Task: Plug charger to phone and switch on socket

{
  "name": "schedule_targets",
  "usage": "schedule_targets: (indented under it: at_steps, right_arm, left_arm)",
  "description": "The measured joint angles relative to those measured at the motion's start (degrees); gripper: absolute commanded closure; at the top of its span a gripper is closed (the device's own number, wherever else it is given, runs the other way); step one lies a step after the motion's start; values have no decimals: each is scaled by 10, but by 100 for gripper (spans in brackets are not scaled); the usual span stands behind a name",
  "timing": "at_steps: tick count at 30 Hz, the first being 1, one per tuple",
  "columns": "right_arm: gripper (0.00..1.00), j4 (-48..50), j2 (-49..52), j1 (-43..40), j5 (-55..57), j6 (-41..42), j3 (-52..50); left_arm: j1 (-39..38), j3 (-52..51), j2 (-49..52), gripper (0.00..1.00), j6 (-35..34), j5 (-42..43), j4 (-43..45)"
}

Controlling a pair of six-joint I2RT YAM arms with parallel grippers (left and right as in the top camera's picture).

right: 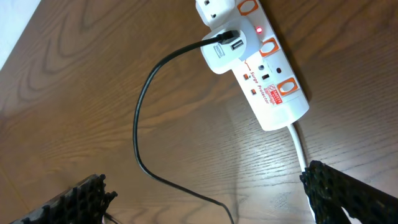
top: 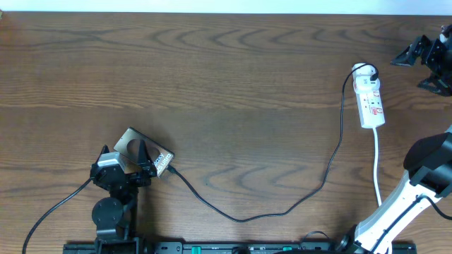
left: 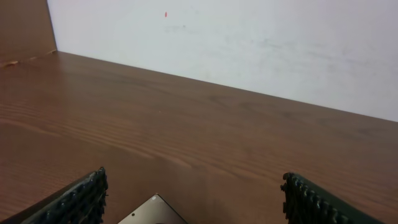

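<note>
The brown-bronze phone (top: pixel 131 144) lies tilted at the lower left of the table; one corner shows in the left wrist view (left: pixel 152 213). My left gripper (top: pixel 133 169) (left: pixel 199 199) is open and hovers over the phone, with nothing between its fingers. The thin black charger cable (top: pixel 244 219) runs from the phone's lower right end, where its tip touches the phone, across the table to the white socket strip (top: pixel 371 99) (right: pixel 273 74). There it enters a white adapter (right: pixel 221 50), beside a small red light (right: pixel 258 30). My right gripper (right: pixel 205 190) is open above the table, short of the strip.
The strip's white cord (top: pixel 376 166) (right: pixel 300 146) runs toward the front edge beside the right arm (top: pixel 427 166). My black right gripper is at the far right. A white wall (left: pixel 249 43) is behind the table.
</note>
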Motion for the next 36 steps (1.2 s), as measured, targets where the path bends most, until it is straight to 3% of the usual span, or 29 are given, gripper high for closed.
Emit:
schedule_targets:
  at_steps: [36]
  right_arm:
    - [1, 17, -12, 17, 12, 0, 0]
  left_arm:
    - [0, 0, 0, 12, 0, 0, 0]
